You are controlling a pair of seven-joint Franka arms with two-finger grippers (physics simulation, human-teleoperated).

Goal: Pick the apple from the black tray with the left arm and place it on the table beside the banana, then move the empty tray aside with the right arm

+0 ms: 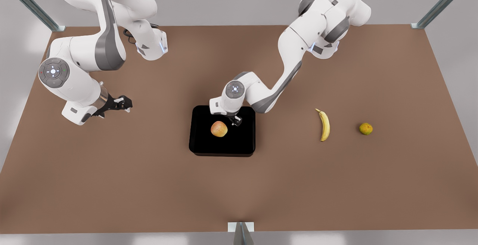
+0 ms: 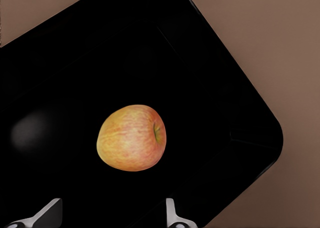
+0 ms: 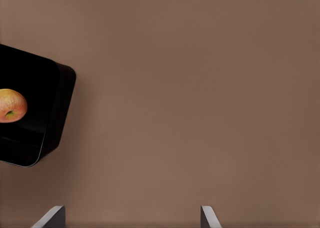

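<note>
The reddish-orange apple (image 1: 219,129) (image 2: 131,138) (image 3: 11,105) lies in the glossy black tray (image 1: 239,142) (image 2: 215,87) (image 3: 45,97) at the middle of the brown table (image 1: 149,185). My left gripper (image 1: 235,120) (image 2: 107,219) hovers over the tray just behind the apple, open, with nothing between its fingertips (image 2: 172,215). The yellow banana (image 1: 325,124) rests on the table toward the front view's right. My right gripper (image 1: 125,103) (image 3: 130,220) waits open above bare table at the front view's left, away from the tray.
A small yellow-green round fruit (image 1: 366,128) sits right of the banana. Metal frame posts stand at the table's far corners (image 1: 56,26) and at the middle of the near edge (image 1: 241,230). Bare tabletop stretches between tray and banana.
</note>
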